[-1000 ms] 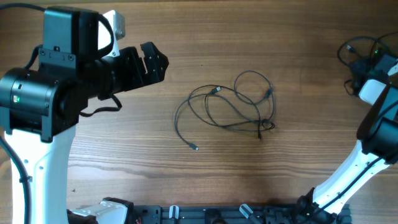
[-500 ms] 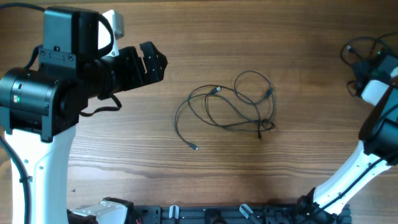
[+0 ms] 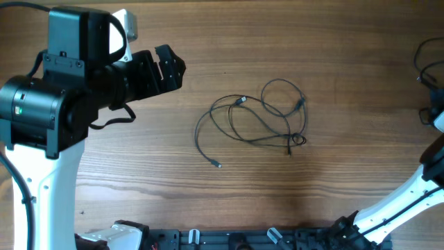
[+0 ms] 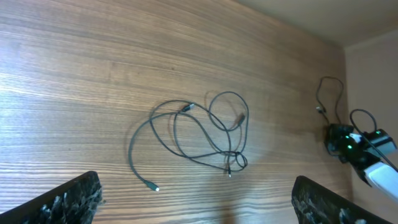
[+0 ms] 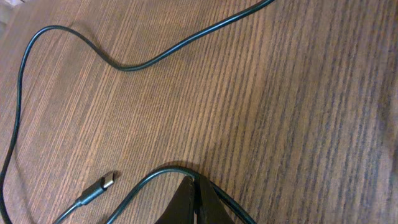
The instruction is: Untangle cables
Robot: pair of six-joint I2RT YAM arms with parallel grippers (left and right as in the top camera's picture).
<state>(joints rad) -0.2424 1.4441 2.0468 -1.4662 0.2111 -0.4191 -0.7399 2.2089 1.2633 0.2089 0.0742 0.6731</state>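
Currently: the wooden surface (image 3: pixel 139 180) carries everything. The left arm (image 3: pixel 41 111) hangs over its upper-left part, with the left pincer (image 3: pixel 172 68) spread wide apart and holding nothing. The tangled cables (image 3: pixel 253 121) lie mid-surface in loose overlapping loops, well apart from it, with one silvery tip (image 3: pixel 218 164) at lower left. The right pincer (image 5: pixel 194 198) is together, its tips clamped on a dark-green cable (image 5: pixel 124 65). That cable's plug (image 5: pixel 99 186) lies near the tips.

Cables (image 3: pixel 263 106) tangled, ctr of table (image 3: pixel 333 194).
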